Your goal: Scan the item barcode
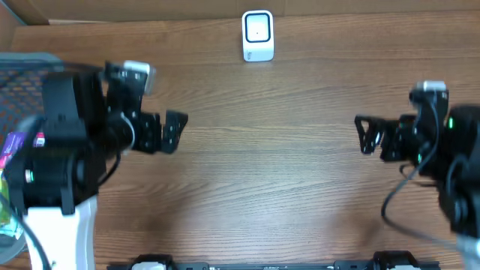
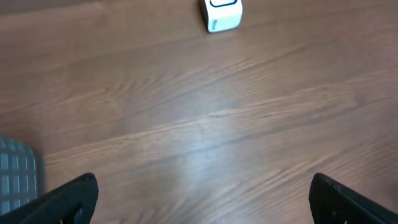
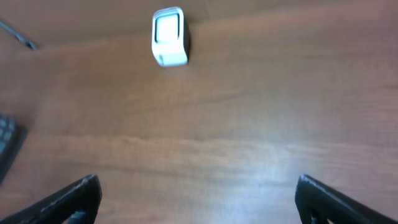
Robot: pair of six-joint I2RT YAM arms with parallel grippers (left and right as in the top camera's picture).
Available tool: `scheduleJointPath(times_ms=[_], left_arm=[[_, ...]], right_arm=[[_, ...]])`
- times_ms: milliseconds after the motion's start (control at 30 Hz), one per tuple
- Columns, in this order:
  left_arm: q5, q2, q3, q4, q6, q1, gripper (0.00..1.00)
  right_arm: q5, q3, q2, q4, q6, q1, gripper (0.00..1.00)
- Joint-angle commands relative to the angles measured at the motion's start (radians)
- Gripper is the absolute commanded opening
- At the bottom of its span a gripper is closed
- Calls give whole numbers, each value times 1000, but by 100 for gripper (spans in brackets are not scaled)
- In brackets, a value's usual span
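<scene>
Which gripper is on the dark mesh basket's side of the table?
The left gripper, open, next to the dark mesh basket; the right gripper, also open, stands at the opposite side, far from it.

Wood-grain table with soft sheen, glossy white plastic scanner

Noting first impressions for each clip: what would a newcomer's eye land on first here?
The small white scanner stands alone at the far edge of the wooden table and draws the eye first. Next come the two black arms facing each other from either side, with the left gripper and right gripper both open and holding nothing. At the left edge, a dark basket with colourful packets peeks out beside the left arm.
</scene>
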Motion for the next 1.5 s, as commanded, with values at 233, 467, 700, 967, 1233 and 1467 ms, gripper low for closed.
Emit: scheduleJointPath(times_ms=[233, 467, 700, 967, 1233, 1467], left_arm=[[56, 171, 79, 53, -18, 8, 99], [-145, 201, 219, 64, -193, 101, 93], [-230, 200, 377, -24, -380, 417, 99], [-213, 263, 374, -166, -554, 784, 99], [-228, 392, 340, -203, -583, 888, 90], [-228, 403, 99, -58, -602, 906, 90]], right_arm=[[-203, 242, 272, -60, -1, -5, 100], [-206, 242, 290, -43, -4, -5, 100], [-189, 242, 290, -42, -5, -4, 100], [-81, 242, 290, -80, -5, -4, 100], [-73, 242, 290, -82, -64, -5, 100], [-66, 242, 290, -79, -64, -5, 100]])
